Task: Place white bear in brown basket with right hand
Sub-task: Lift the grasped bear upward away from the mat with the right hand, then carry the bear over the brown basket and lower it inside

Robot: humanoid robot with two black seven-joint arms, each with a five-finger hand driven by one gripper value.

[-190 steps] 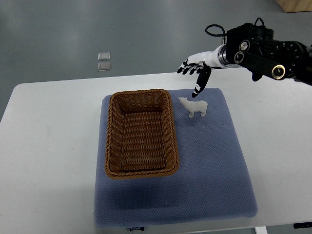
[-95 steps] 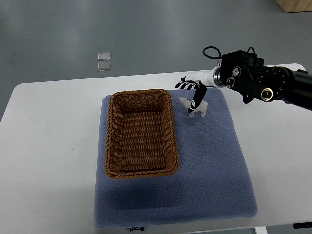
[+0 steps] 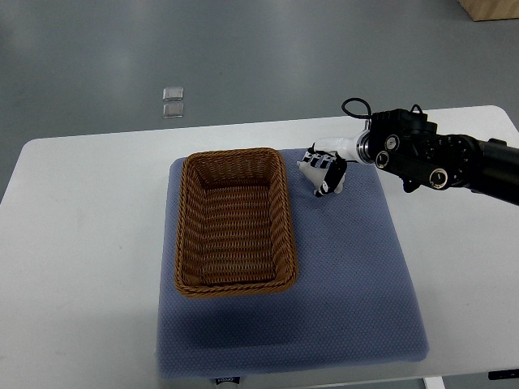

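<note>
Near the blue mat's (image 3: pixel 357 267) far edge, right hand (image 3: pixel 325 168) grasps small white bear figurine (image 3: pixel 311 170); confirm firm hold before lifting toward brown wicker basket (image 3: pixel 233 220).

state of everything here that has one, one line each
white bear: on the blue mat beside the basket, right hand's fingers closed around it, not visibly lifted
brown basket: upright on the mat, empty
right hand: fingers curled over the bear
blue mat: lying flat on the white table
left hand: not in view
</note>
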